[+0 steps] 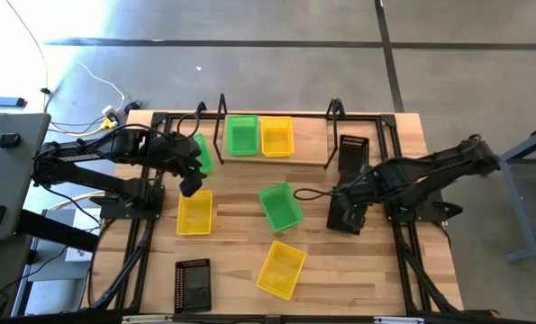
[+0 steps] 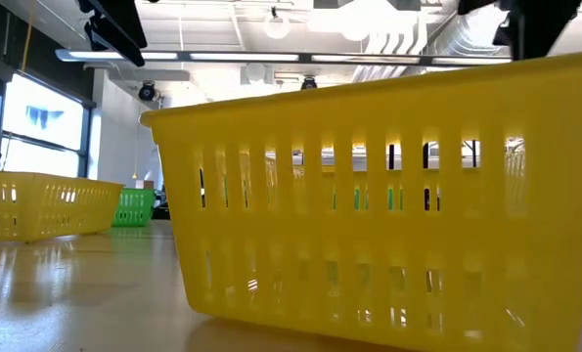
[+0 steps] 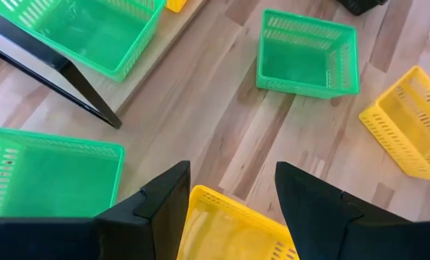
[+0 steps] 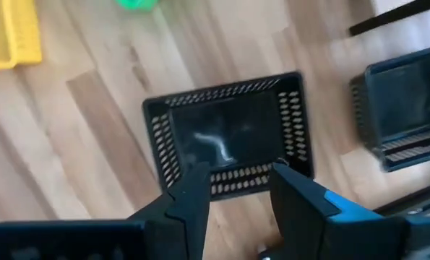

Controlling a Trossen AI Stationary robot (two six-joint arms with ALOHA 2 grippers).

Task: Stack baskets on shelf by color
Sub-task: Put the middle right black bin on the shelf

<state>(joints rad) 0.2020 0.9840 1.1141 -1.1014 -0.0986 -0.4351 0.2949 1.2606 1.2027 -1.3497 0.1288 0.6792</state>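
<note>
My left gripper (image 1: 191,184) is open and hovers over the far rim of a yellow basket (image 1: 194,214); that rim shows between its fingers (image 3: 229,224). A green basket (image 3: 48,173) stands beside it. My right gripper (image 1: 344,214) is open above a black basket (image 4: 229,137), its fingers over one long wall (image 4: 240,177). On the shelf (image 1: 313,148) a green basket (image 1: 242,135) and a yellow basket (image 1: 277,137) stand side by side. A green basket (image 1: 279,205), a yellow basket (image 1: 281,268) and a black basket (image 1: 192,283) rest on the table.
Another black basket (image 1: 353,151) stands beyond the shelf's right looped end (image 1: 335,112). The shelf's black rod leg (image 3: 77,83) is close to my left gripper. In the low view the near yellow basket (image 2: 388,196) fills the foreground. Bare wood lies between the middle baskets.
</note>
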